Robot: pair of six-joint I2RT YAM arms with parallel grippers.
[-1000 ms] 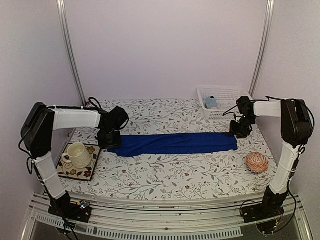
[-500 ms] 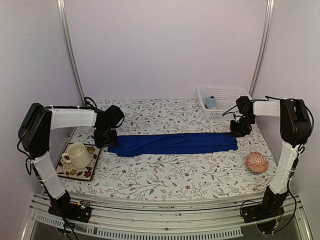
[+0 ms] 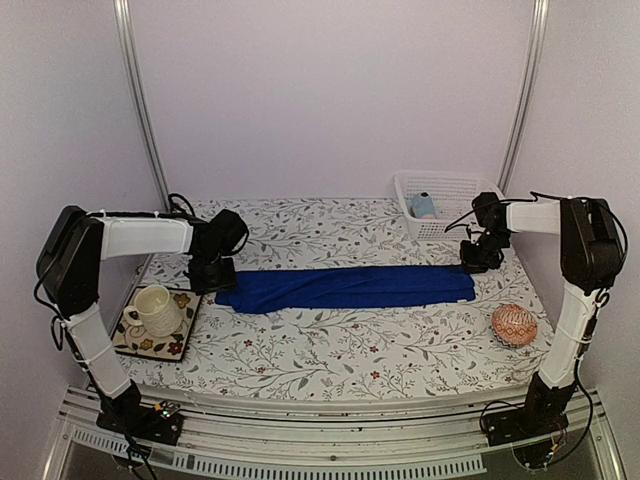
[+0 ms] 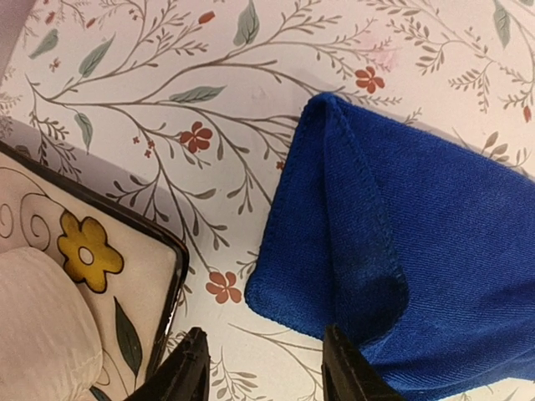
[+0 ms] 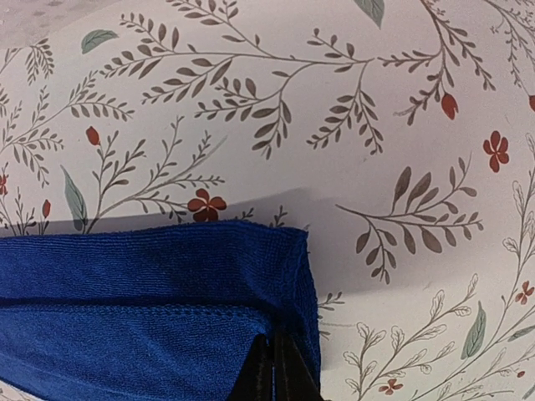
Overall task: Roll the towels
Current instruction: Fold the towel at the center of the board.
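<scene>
Position of royal-blue towel (image 3: 345,287): flat on the floral table (image 3: 330,360), folded into a long strip running left to right across the middle; not yet rolled.
Position of light-blue towel (image 3: 424,205): bunched inside the white basket (image 3: 455,183) at the far right corner; rolled or loose, too small to tell.
Left gripper (image 4: 267,372): poised over the strip's left end, fingers about half apart, holding nothing; one fingertip over the towel's corner, the other over bare tablecloth.
Right gripper (image 5: 272,368): down at the strip's right end, jaws pressed together on the hemmed edge; pinching cloth or merely touching it, impossible to tell.
Handling, as a judgement: soft, light and limp; stacked layers likely to slide apart or unfold if lifted by one layer; not fragile; stitched hems a little firmer than the rest.
Where to take hold: at one short end, by the corners, catching every layer at the hem, to start a tight roll along the length.
Containers: white basket with only the light-blue towel showing; cream cup (image 3: 152,308) on a flowered tile (image 3: 178,345) at the left, contents not discernible.
Nearby: patterned ball (image 3: 514,325) near the strip's right end, not touching.
</scene>
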